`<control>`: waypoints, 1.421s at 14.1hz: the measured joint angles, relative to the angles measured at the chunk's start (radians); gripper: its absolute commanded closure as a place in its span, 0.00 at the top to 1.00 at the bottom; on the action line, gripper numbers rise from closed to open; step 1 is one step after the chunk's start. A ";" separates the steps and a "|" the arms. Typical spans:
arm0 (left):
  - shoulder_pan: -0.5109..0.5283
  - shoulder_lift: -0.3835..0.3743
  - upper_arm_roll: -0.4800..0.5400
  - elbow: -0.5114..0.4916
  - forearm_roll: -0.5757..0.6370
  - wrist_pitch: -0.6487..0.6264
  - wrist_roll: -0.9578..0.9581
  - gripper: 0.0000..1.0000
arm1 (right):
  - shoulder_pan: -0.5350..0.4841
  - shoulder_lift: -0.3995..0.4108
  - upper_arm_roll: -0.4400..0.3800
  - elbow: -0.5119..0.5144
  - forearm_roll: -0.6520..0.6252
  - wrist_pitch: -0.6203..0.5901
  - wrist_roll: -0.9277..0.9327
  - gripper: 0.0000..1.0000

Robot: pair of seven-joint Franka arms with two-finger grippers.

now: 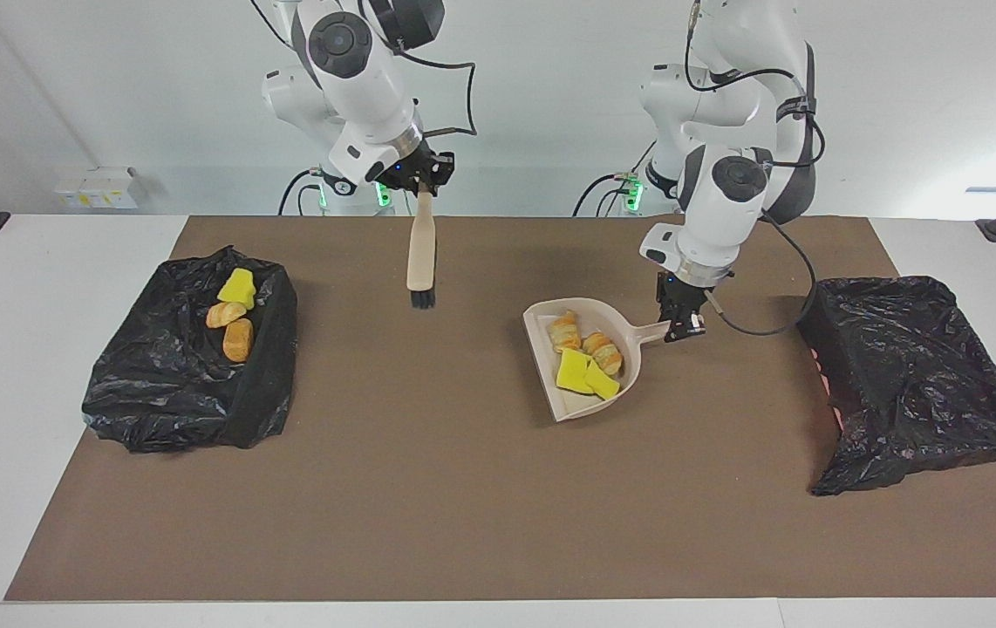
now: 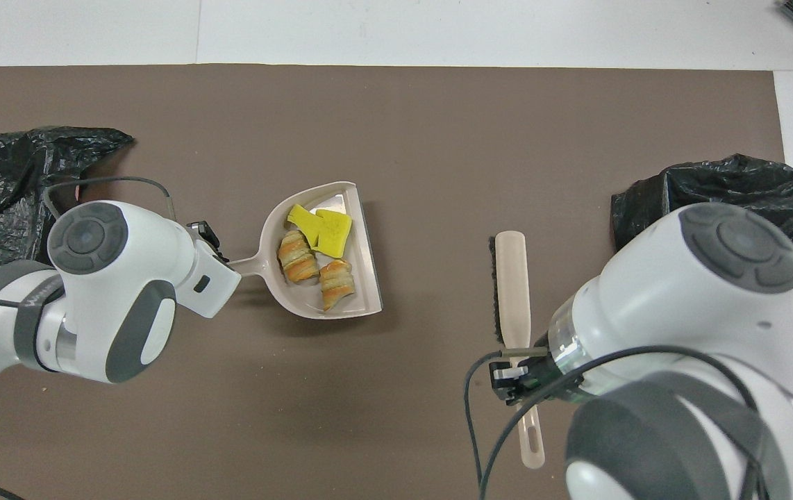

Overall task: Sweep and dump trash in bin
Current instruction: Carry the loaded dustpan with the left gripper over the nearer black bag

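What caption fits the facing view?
Left gripper holds beige plastic dustpan of trash scraps; right gripper dangles beige brush.

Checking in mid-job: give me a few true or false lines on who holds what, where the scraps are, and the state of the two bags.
1. The left gripper holds the dustpan by its handle. True.
2. The dustpan is empty. False: four scraps lie in it.
3. The right gripper holds the brush raised above the mat. True.
4. The bag at the right arm's end is empty. False: three scraps lie in it.
5. The brush bristles rest in the dustpan. False: the brush hangs well apart from it.
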 measured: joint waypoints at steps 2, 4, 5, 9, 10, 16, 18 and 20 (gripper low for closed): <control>0.049 0.053 0.001 0.146 -0.002 -0.132 0.058 0.00 | 0.100 -0.049 0.008 -0.132 0.000 0.058 0.030 0.00; 0.095 0.100 0.000 0.263 -0.009 -0.199 0.098 0.00 | 0.177 -0.048 0.017 -0.223 0.004 0.146 0.066 0.00; 0.120 0.113 0.000 0.293 -0.023 -0.208 0.117 0.00 | 0.196 -0.043 0.018 -0.251 0.012 0.195 0.086 0.00; 0.251 0.123 0.001 0.358 -0.074 -0.230 0.231 0.00 | 0.253 0.029 0.016 -0.282 0.037 0.358 0.209 0.00; 0.287 0.123 0.001 0.365 -0.080 -0.236 0.274 0.00 | 0.273 0.060 0.016 -0.283 0.037 0.402 0.231 0.00; 0.514 0.125 0.003 0.403 -0.096 -0.298 0.589 0.00 | 0.362 0.165 0.016 -0.319 0.037 0.573 0.229 0.00; 0.594 0.130 0.005 0.432 -0.096 -0.311 0.683 0.00 | 0.365 0.168 0.016 -0.350 0.037 0.600 0.214 0.00; 0.663 0.141 0.010 0.470 -0.096 -0.311 0.774 0.00 | 0.365 0.168 0.015 -0.370 0.037 0.626 0.213 0.00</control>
